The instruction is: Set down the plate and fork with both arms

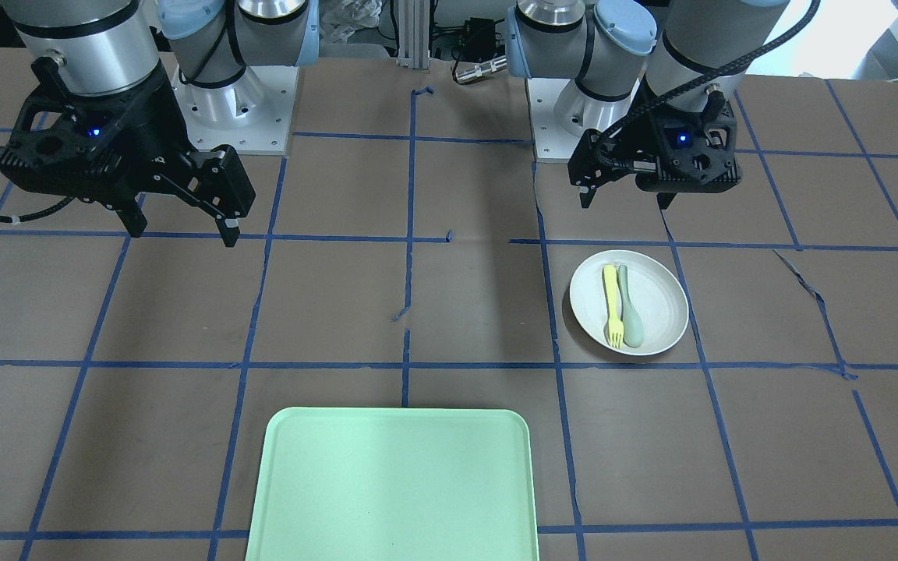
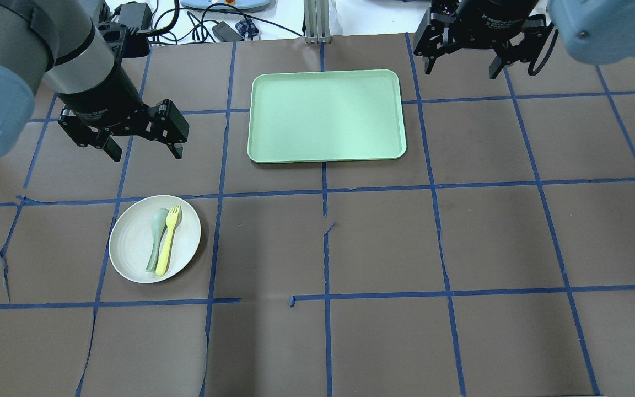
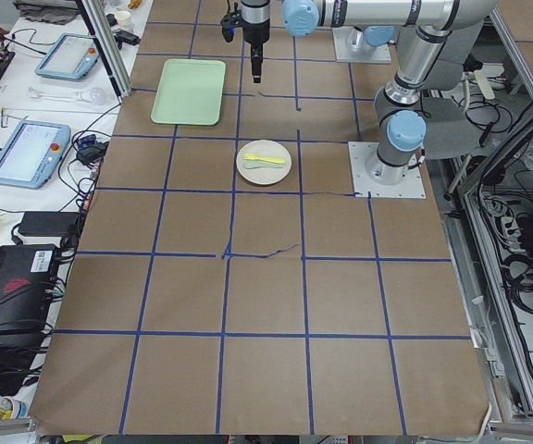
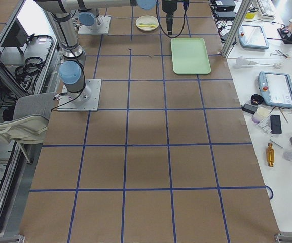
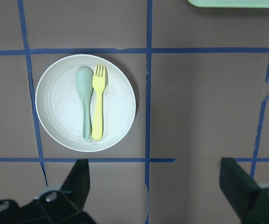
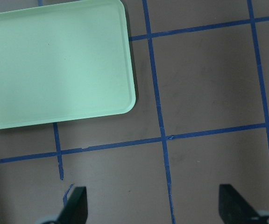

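The off-white plate (image 2: 130, 245) lies on the table's left part, also in the left wrist view, but on the right in the front view (image 1: 663, 300). The yellow fork (image 2: 168, 240) (image 1: 613, 304) (image 5: 97, 105) lies on it, beside a grey-green spoon (image 2: 156, 237) (image 5: 84, 98). My left gripper (image 2: 146, 153) (image 1: 625, 199) (image 5: 158, 186) is open and empty, hovering just beyond the plate's far side. My right gripper (image 2: 461, 70) (image 1: 184, 232) (image 6: 154, 205) is open and empty, up high at the far right, beside the tray.
The light-green tray (image 2: 326, 116) (image 1: 394, 483) (image 6: 55, 65) lies empty at the table's far middle. The brown table covering (image 2: 383, 248) carries a grid of blue tape lines, with some tears. The arm bases (image 1: 231, 101) stand at the robot's side.
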Controlling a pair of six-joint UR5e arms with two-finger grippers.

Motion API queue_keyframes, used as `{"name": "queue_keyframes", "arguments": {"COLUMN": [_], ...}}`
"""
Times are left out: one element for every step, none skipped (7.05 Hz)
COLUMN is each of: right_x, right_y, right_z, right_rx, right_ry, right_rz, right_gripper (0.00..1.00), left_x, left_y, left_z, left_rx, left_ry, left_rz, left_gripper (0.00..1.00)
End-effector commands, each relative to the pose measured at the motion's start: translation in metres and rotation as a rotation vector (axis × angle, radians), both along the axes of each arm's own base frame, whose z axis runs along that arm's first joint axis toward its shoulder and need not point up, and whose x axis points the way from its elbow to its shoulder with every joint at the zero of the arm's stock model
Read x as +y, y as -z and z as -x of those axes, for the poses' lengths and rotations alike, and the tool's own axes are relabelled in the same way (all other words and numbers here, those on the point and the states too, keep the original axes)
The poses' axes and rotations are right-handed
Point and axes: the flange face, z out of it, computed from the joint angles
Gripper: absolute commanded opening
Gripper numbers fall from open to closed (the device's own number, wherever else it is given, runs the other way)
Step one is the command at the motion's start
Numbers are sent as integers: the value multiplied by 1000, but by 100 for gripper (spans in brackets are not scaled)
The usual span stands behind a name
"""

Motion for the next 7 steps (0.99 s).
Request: {"name": "queue_keyframes", "arguments": {"right_x": [0,0,1,1,1,1,0], "right_y": [0,0,0,0,0,0,0], "right_z": [-1,-1,-1,-2,-2,-2,-2], "right_rx": [1,1,1,1,1,1,-1], "right_ry": [-2,-2,-2,-3,-3,-3,-3], "right_rz": [-1,-1,-2,-1,-1,1,1], "right_gripper": [100,100,100,100,100,100,100], "left_x": [-1,-1,1,-2,0,0,-3], "left_y": [0,0,-9,-7,-10,-8,-5], "left_z": [-1,-1,-5,-3,-3,-3,-5], "left_rx": [-2,-2,-5,2,-5,-5,-1], "left_ry": [5,3,-2,-14,-9,-9,-8], "left_rz": [-1,-1,29,41,47,44,38], "left_gripper": [100,100,100,100,100,100,100]}}
